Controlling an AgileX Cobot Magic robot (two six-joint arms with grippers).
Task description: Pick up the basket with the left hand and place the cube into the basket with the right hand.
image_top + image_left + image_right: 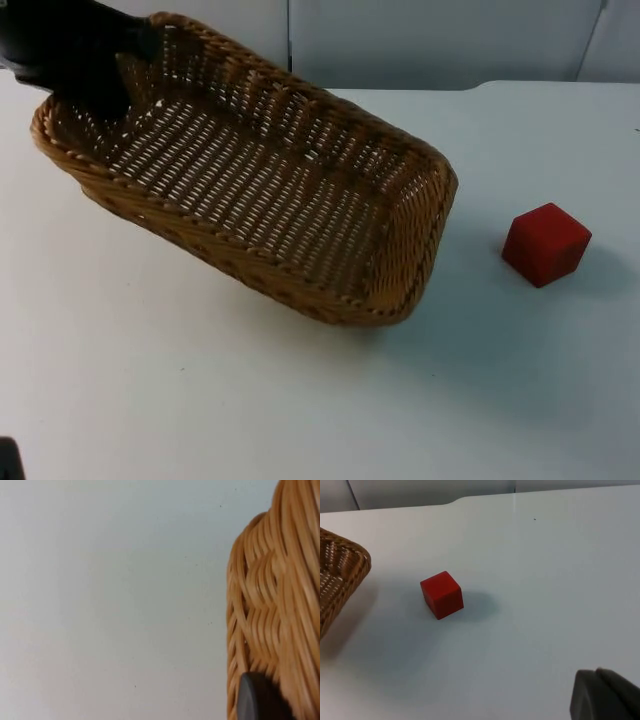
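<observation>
A rectangular woven wicker basket (270, 190) hangs tilted over the table's left half, its right end low and a shadow beneath it. My left gripper (120, 75) is shut on the basket's far left rim; in the left wrist view its black fingertip (257, 697) presses against the rim's weave (280, 590). The basket has nothing inside. A red cube (546, 243) rests on the white table to the right of the basket, apart from it. The right wrist view has the cube (442, 594) ahead of my right gripper (605, 695), well short of it, and the basket's corner (340, 575) beside the cube.
The white table top (300, 400) ends at a grey partition wall (430, 40) behind the basket. A small dark object (8, 460) sits at the front left edge. Bare table lies around the cube and along the front.
</observation>
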